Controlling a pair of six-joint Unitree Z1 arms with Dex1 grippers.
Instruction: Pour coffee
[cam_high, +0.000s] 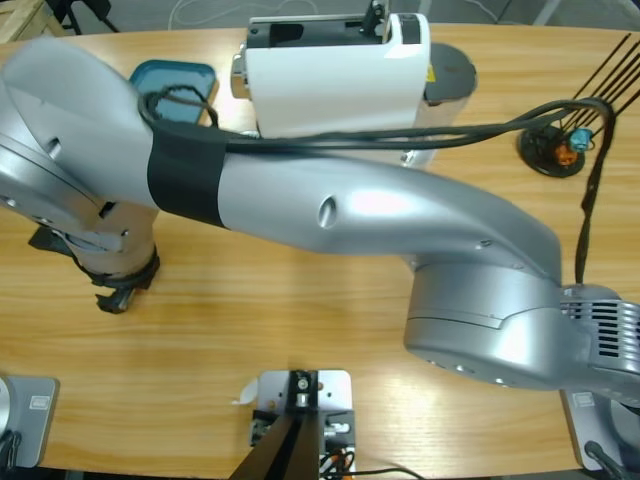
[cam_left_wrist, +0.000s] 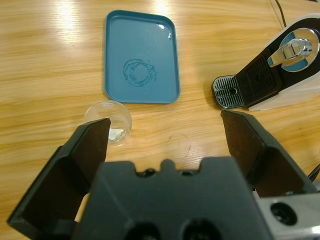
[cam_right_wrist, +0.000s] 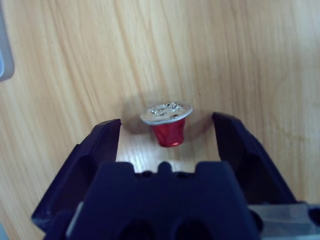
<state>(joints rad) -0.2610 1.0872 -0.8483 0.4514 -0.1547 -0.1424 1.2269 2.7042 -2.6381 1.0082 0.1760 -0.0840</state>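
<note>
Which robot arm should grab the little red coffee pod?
The right arm: the red pod sits upright between its open gripper jaws. The left gripper faces a glass and tray instead.

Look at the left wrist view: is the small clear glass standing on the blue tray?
No. The clear glass stands on the bare wooden table, just off the blue tray near one corner.

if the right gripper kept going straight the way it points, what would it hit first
Probably the red capsule: it sits foil-side up between the open jaws of the right gripper, with bare table beyond it. Depth is unclear.
</note>
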